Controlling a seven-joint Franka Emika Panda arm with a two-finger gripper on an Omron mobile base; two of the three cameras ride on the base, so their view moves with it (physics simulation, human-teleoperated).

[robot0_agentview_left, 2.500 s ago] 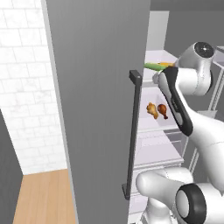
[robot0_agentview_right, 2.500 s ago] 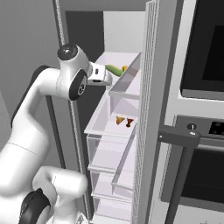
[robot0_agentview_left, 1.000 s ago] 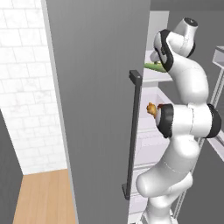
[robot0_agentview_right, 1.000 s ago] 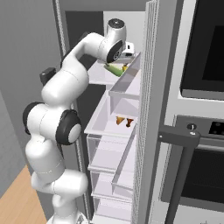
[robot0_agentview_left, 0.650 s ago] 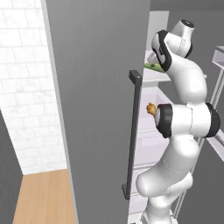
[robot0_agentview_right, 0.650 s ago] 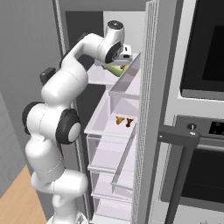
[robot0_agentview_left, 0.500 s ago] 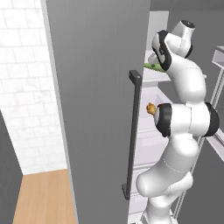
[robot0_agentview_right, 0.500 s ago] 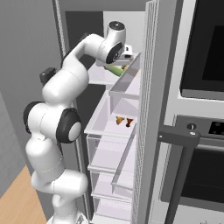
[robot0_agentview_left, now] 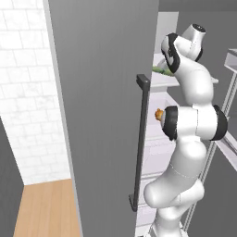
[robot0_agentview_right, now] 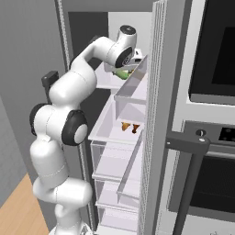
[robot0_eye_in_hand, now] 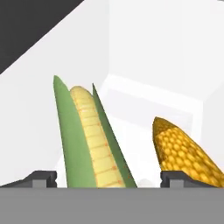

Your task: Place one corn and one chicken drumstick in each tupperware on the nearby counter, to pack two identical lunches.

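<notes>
My gripper (robot0_eye_in_hand: 108, 179) reaches onto the fridge's top shelf (robot0_agentview_right: 106, 81). It is open, with one dark fingertip (robot0_eye_in_hand: 43, 177) on each side of a pale yellow corn (robot0_eye_in_hand: 94, 140) in green husk. The fingertips do not touch the corn. A second, golden corn (robot0_eye_in_hand: 183, 153) lies just right of the right fingertip. From the right base view the husked corn (robot0_agentview_right: 122, 73) peeks out under the hand. Two chicken drumsticks (robot0_agentview_right: 130, 127) lie on the shelf below; one drumstick (robot0_agentview_left: 159, 113) peeks out beside the arm. The tupperware and the counter are out of view.
The open grey fridge door (robot0_agentview_left: 102, 115) with its dark vertical handle (robot0_agentview_left: 141, 139) stands left of the arm. A clear door bin (robot0_agentview_right: 135, 85) flanks the shelf on the right. An oven (robot0_agentview_right: 213, 179) with a bar handle (robot0_agentview_right: 186, 142) lies further right. Wooden floor (robot0_agentview_left: 44, 208) shows lower left.
The arm has swung from reaching in at the side of the top shelf to reaching down into it from above. Over the last second the hand has edged slightly lower toward the corn.
</notes>
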